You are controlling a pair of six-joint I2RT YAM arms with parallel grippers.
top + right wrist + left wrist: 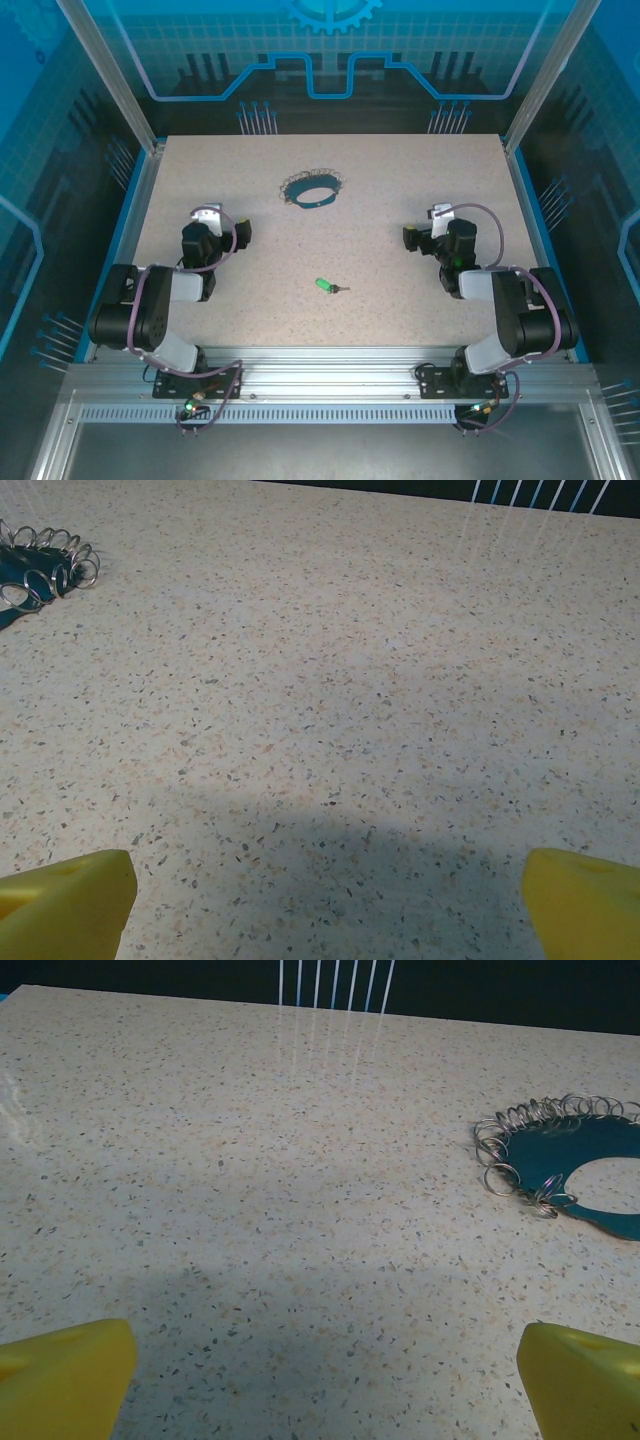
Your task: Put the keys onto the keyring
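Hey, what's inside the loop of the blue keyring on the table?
Bare speckled tabletop shows inside the keyring loop, nothing else. The green key lies outside it, well apart. The strip of table under the band itself is covered.

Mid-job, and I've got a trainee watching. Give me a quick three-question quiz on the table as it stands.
1. True or false: the green key is threaded on the keyring.
2. Which lies farther back on the table? A) green key B) keyring C) neither, they touch
3. Fill in: the left gripper and right gripper both stand ____, holding nothing.
Key: 1 false, it lies apart from the keyring; 2 B; 3 open.
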